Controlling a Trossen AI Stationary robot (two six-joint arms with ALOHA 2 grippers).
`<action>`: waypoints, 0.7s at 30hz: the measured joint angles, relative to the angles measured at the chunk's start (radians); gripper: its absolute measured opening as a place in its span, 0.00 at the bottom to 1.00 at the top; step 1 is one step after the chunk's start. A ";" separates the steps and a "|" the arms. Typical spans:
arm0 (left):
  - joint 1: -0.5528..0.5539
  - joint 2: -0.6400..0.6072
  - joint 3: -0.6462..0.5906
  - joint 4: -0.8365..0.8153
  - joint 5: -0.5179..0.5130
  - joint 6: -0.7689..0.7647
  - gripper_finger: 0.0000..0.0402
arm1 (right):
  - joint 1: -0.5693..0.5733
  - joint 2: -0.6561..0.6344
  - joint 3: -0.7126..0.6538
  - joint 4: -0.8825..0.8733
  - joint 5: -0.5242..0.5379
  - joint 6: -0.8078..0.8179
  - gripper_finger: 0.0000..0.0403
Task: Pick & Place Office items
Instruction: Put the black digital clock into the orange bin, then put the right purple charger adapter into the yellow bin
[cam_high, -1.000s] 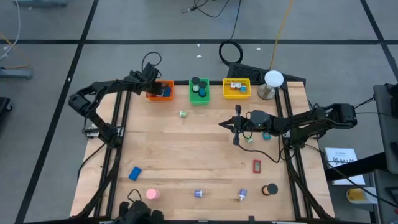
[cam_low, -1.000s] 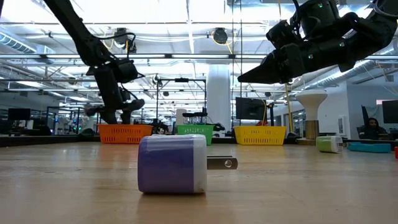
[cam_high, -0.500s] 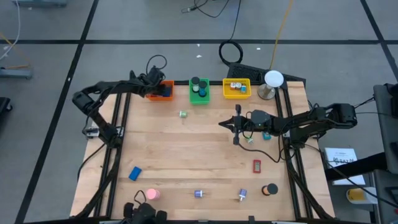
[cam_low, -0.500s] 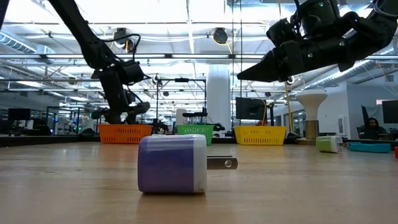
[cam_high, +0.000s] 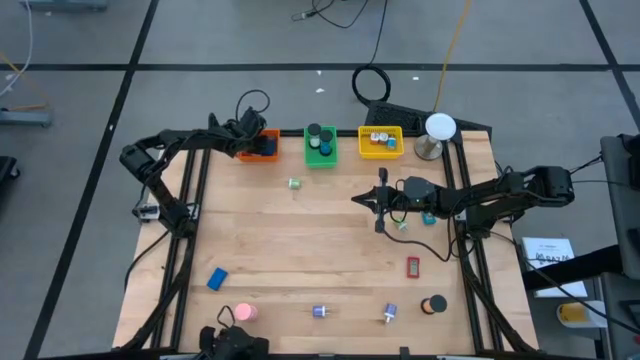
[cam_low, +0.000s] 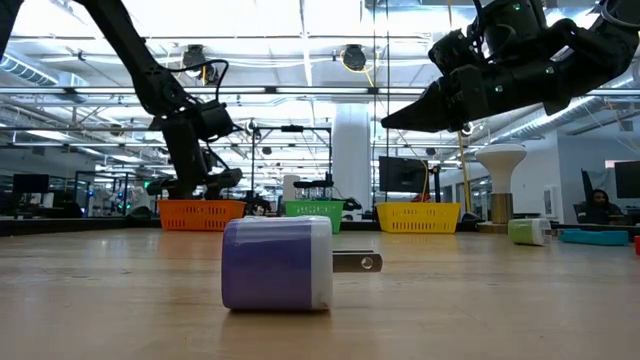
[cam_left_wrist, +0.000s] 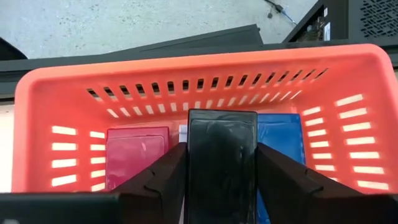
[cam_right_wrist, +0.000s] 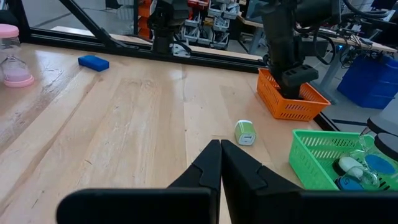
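My left gripper (cam_high: 258, 140) is over the orange bin (cam_high: 255, 147) at the far left and is opening around a black block (cam_left_wrist: 222, 158). A red block (cam_left_wrist: 134, 155) and a blue block (cam_left_wrist: 280, 140) lie on the bin's floor beneath it. My right gripper (cam_high: 357, 200) hangs shut above the table's right middle, touching nothing. Loose items lie flat on the wood: a green-white charger (cam_high: 294, 184), a blue block (cam_high: 217, 278), a pink round piece (cam_high: 244, 312), a purple charger (cam_low: 277, 263), a red block (cam_high: 413, 267) and a black round piece (cam_high: 434, 305). My left gripper is letting go of the black block's two long sides (cam_left_wrist: 189, 168), one finger (cam_left_wrist: 155, 180) on each side, with the fingers lying along the block. It comes from above into the orange bin. Whether the block's far end rests on the bin's floor, I cannot tell.
A green bin (cam_high: 321, 146) and a yellow bin (cam_high: 381, 142) stand right of the orange one along the far edge, with the white-domed stand (cam_high: 439, 130) at the far right corner. A teal piece (cam_high: 428, 217) and a small green piece (cam_high: 400, 223) lie beneath the right arm.
My left gripper has moved a little toward the table's right, farther over the orange bin, and is letting go of the black block. The right arm has kept still.
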 joint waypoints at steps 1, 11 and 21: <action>0.000 0.000 0.000 -0.001 0.000 0.004 0.44 | 0.000 0.000 0.000 0.000 0.000 0.000 0.01; -0.006 -0.002 0.000 -0.003 0.002 0.040 0.46 | 0.000 0.000 0.000 0.000 0.000 0.000 0.01; -0.006 -0.096 0.000 -0.031 0.002 0.084 0.52 | 0.000 0.000 0.000 0.000 0.000 -0.002 0.01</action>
